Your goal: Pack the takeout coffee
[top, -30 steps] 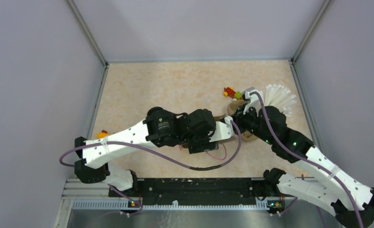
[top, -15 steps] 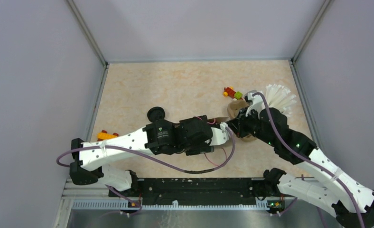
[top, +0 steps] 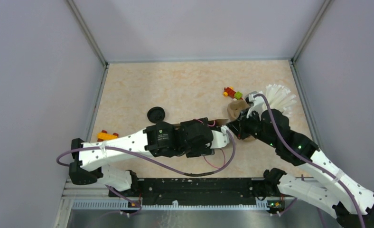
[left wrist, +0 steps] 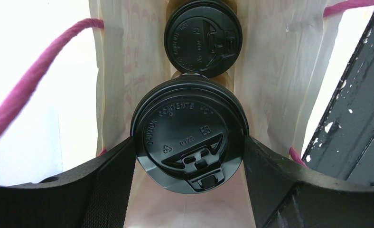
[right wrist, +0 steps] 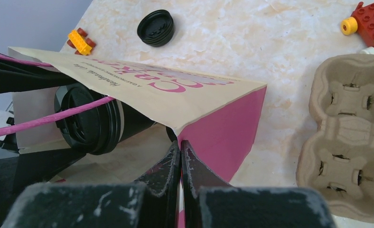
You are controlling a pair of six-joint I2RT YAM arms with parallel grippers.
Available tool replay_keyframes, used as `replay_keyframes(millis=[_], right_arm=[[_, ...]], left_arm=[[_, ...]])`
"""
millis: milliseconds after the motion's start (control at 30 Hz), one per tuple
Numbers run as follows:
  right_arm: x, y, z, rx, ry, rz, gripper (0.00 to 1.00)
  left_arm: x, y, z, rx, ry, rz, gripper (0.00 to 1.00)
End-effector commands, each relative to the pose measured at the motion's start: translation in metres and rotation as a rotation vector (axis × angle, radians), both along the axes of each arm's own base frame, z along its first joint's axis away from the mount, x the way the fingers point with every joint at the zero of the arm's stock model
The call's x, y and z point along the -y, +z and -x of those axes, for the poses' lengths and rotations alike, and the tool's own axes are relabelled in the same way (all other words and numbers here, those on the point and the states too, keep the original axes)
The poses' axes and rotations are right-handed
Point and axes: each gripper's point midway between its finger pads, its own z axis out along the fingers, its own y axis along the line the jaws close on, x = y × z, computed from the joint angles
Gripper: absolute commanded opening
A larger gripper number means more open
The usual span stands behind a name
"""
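As the paper bag (right wrist: 142, 90) stands upright: clock read from the top view, 12 at the far wall; mouth up, base down.
Near cup (left wrist: 185, 128): black, lidded, in the bag's mouth between the pink cord handles (left wrist: 28, 90).
Far cup (left wrist: 203, 35): same make, deeper in the bag, its lid just beyond the near cup's.
Long axis: both cups are roughly upright, lids up, facing the left wrist.
Left gripper (left wrist: 190, 141): spread wide, one finger on each side of the near cup's lid; it looks like a wide grip on that cup.
Right gripper (right wrist: 181, 147): closed tight, tips meeting on the bag's folded edge at the 3 side, apparently pinching the paper.
Nearer arm: left, in line with the cup axis; right only steadies the bag.
Coming move, as judged: lower the near cup down into the bag; a sideways pull would drag the bag wall.
Change since a second ago: left arm has drawn back towards 7, uncovering the loose black lid (top: 155, 114) at 10 of its wrist; right arm barely shifted.
Bystanders: moulded-pulp cup carrier (right wrist: 346, 133) at 2 to 3 of the bag; yellow brick (right wrist: 80, 40).
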Motion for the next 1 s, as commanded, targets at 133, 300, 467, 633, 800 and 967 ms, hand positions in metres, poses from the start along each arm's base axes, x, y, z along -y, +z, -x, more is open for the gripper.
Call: replay_keyframes(millis=[133,300,467,633,800,967], right_arm=[[-0.01,-0.003,0.002,-0.006,0.043,-0.012,0.0],[-0.007,-0.004,0.003,0.003,0.042,-0.003,0.0],[-0.004,-0.007,0.006,0.011,0.042,-0.002,0.0],[-0.005,-0.008,0.005,0.017,0.052,-0.001,0.0],[-0.007,-0.005,0.005,0.03,0.065,0.003,0.0],[-0.008,-0.005,0.005,0.032,0.07,0.005,0.0]], left_arm=[[0.036,0.023,0.002,0.009,-0.043,0.161,0.58],[0.036,0.022,0.002,0.008,-0.043,0.138,0.58],[0.032,0.024,0.004,0.009,-0.044,0.16,0.58],[0.049,0.024,0.0,0.026,-0.066,0.187,0.58],[0.068,0.018,-0.003,0.03,-0.075,0.198,0.57],[0.075,0.009,-0.009,0.064,-0.08,0.175,0.57]])
